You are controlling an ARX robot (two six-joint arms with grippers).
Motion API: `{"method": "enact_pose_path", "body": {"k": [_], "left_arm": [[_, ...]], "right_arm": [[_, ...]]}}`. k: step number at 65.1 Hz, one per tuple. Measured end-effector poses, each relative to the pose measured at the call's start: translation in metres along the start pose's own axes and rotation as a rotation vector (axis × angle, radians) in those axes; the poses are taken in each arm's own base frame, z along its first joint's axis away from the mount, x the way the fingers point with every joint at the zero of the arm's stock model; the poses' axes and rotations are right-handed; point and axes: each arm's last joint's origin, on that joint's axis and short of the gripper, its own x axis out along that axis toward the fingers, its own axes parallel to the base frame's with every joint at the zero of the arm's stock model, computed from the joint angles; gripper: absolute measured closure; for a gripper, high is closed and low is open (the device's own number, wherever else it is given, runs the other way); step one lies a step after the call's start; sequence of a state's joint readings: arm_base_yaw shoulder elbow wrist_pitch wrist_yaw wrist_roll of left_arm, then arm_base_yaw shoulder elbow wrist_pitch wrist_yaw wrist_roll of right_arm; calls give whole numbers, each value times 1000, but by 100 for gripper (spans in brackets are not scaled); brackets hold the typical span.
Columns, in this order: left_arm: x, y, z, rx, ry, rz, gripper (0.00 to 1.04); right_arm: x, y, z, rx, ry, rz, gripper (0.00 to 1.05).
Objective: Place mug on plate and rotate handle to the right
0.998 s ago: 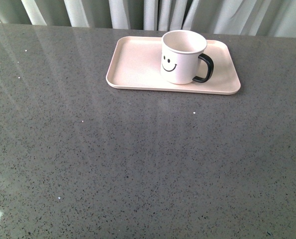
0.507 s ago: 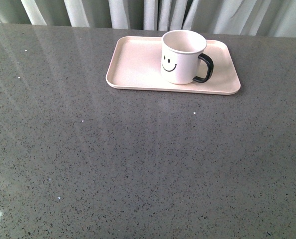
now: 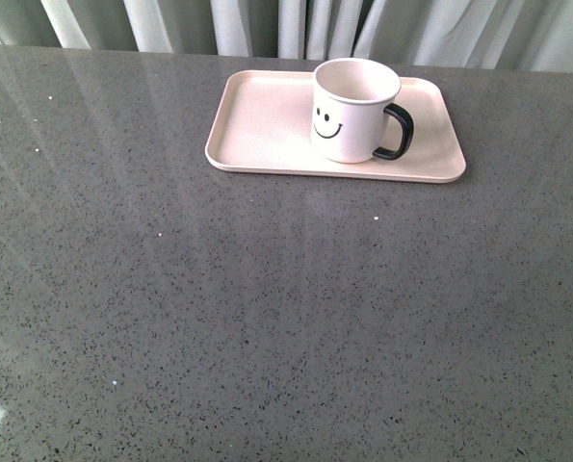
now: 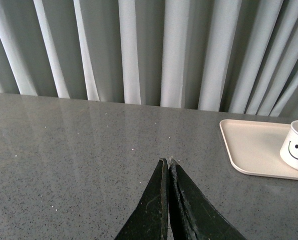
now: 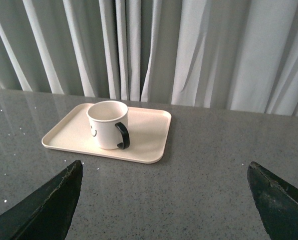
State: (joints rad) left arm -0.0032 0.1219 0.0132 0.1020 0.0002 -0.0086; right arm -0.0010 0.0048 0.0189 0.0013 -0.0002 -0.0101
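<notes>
Well, from my seat the job looks done. The mug [image 3: 353, 111] stands upright on the plate [image 3: 257, 125], right of its middle and near the front rim. Its smiley faces the robot and the handle [image 3: 399, 132] points right. Neither arm shows in the front view.

The left gripper [image 4: 168, 167] has its fingers pressed together with nothing between them, and it hangs over bare table [image 3: 267, 318] well to the left of the plate. The right gripper [image 5: 164, 167] has its fingers spread wide and empty, and it faces the mug from well back on the near side.

What worries me is any needless move from here. If I brought the right arm forward with the fingers this wide, one tip could clip the handle, which sticks out on that arm's side, and spin the mug off its heading. A harder bump could push the mug over the low rim, which I judge would not stop it, or slide the whole plate across the smooth table. The left fingers seem low over the table, so a careless drop could scrape them along it. I'd judge the safest course is to hold both arms clear of the plate.
</notes>
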Motion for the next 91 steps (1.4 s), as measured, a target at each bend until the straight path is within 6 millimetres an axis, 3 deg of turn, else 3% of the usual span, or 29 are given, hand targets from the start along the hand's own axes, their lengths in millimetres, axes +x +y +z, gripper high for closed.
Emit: {"method": "enact_pose_path", "body": {"k": [18,40,47,51,56,63,78,87,91], "left_arm": [[-7,0,-1,0,-3,1,103],[-7,0,-1,0,-3,1,43],[-7,0,-1,0,-4,0,23],[-7,0,-1,2,-4,1,8],[-7,0,-1,3,-4,1,10],[-7,0,-1,3,-4,1,9],[-7,0,-1,3,-4,1,9],[-7,0,-1,3,-4,1,9],[-7,0,-1,3,-4,1,9]], "right_arm": [[0,0,0,0,0,0,9],[0,0,0,0,4,5,9],[7,-5,6,53,479,216,9],[35,-15,24,87,607,226,9],[68,-23,44,60,574,208,9],[111,-31,56,32,566,176,9],[215,-25,55,-1,653,144,9],[279,-3,45,-2,753,157,9],[299,7,41,-14,783,144,9]]}}
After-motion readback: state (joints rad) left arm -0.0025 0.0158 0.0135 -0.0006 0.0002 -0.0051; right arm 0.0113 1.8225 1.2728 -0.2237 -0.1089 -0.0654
